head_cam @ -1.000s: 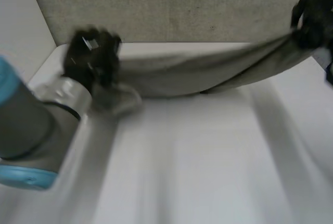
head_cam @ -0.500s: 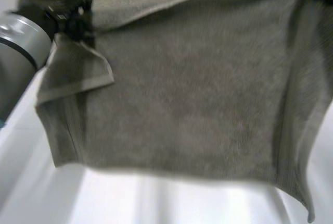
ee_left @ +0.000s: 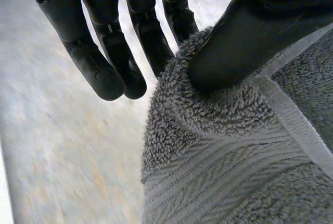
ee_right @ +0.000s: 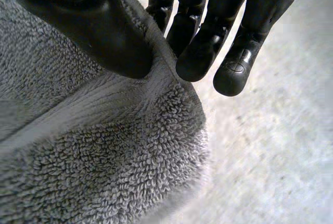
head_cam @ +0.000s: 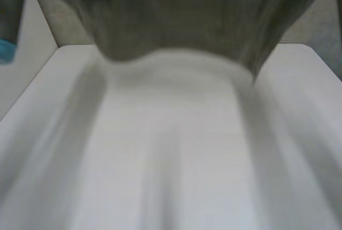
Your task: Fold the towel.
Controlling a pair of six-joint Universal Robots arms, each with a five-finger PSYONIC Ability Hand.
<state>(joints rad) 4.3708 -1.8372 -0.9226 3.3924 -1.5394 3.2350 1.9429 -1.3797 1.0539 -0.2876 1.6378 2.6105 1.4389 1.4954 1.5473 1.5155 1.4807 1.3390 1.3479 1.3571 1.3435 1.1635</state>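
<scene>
Because it is thick looped terry, the towel (head_cam: pixel 181 16) looks soft and limp, with a fair bit of weight for cloth. It will likely sag, swing and crease wherever it is unsupported, should not slide easily under a firm pinch, and nothing about it is fragile. It hangs in the air above the far part of the white counter (head_cam: pixel 171 150), and its lower hem appears clear of the surface. The flat woven band along the hem looks like the firmest place to take hold. Judging by the drape, the two upper corners are the sensible grip for laying it down flat. The left hand (ee_left: pixel 244 31) pinches a bunched bit of the towel's edge beside that band. Its thumb is pressed into the pile against the fingers (ee_left: pixel 106 65) behind, and the outer ones are straight and free beside the cloth. The right hand (ee_right: pixel 99 31) does likewise at its end, with its thumb clamped on the hem against fingers tucked behind and the others hanging clear. In the head view the towel's top edge is cut off and its lower hem is smeared, and of the left arm (head_cam: pixel 10 16) just a grey joint and blue cap appear. Whether each pinch sits exactly on a corner I cannot tell, nor how much cloth lies behind each thumb.
</scene>
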